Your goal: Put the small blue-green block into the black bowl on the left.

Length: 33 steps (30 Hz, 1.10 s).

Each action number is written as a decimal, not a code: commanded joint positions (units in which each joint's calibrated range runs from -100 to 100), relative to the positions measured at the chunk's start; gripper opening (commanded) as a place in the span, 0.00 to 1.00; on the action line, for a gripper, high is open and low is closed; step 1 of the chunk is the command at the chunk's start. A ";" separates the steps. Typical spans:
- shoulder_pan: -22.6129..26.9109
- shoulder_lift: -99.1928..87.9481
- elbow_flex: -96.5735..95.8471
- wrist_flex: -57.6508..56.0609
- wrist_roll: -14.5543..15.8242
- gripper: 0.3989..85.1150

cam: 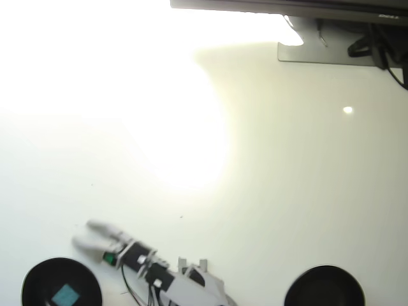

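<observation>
The small blue-green block lies flat inside the black bowl at the bottom left of the overhead view. My gripper sits above and to the right of that bowl, off its rim, pointing up-left. Its two pale fingers are spread apart with nothing between them. The arm runs down to the right toward its base, and a small green light shows on it.
A second black bowl sits at the bottom right. A dark bar and a bracket with cables run along the top right. Strong glare washes out the upper left of the white table.
</observation>
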 commanded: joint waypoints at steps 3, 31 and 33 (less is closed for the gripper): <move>-8.55 -3.59 1.33 0.06 8.25 0.37; -33.06 -13.66 -29.35 1.35 23.98 0.37; -33.06 -13.66 -31.48 2.65 23.98 0.37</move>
